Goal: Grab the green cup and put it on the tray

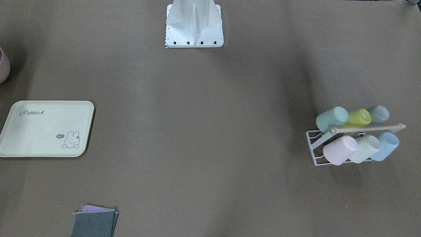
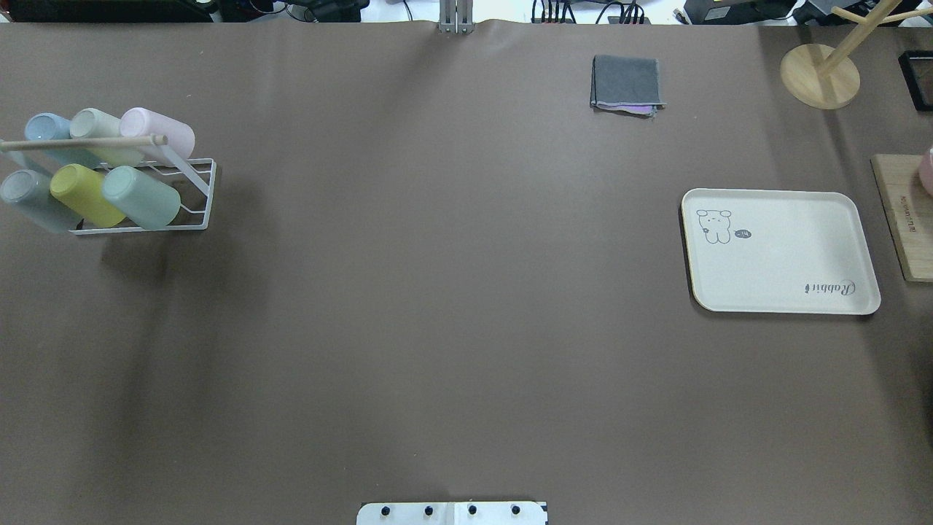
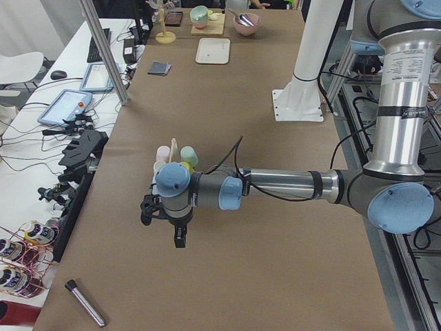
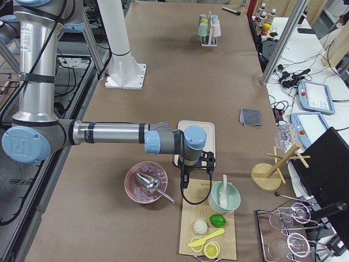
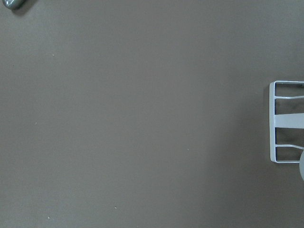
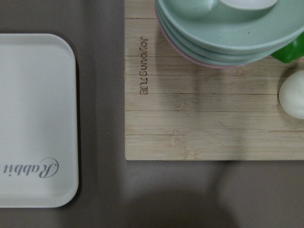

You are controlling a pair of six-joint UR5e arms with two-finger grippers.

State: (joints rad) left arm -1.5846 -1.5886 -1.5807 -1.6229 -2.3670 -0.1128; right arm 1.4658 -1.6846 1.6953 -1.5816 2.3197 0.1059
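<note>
The green cup (image 1: 332,119) is pale mint and lies tilted on a white wire rack (image 1: 315,148) with several other pastel cups; it also shows in the overhead view (image 2: 141,197). The cream tray (image 1: 39,131) with "Rabbit" script lies flat with nothing on it, and it shows in the overhead view (image 2: 780,251) and the right wrist view (image 6: 33,118). My left gripper (image 3: 162,231) hovers above the table beside the rack. My right gripper (image 4: 197,177) hovers between the tray and a wooden board. Both are open.
A wooden board (image 6: 213,118) with stacked bowls (image 6: 228,28) lies beside the tray. A folded grey cloth (image 2: 627,84) and a wooden mug tree (image 2: 820,73) sit at the far side. A pink bowl (image 4: 146,183) stands near the right arm. The robot base (image 1: 194,24) is mid-table.
</note>
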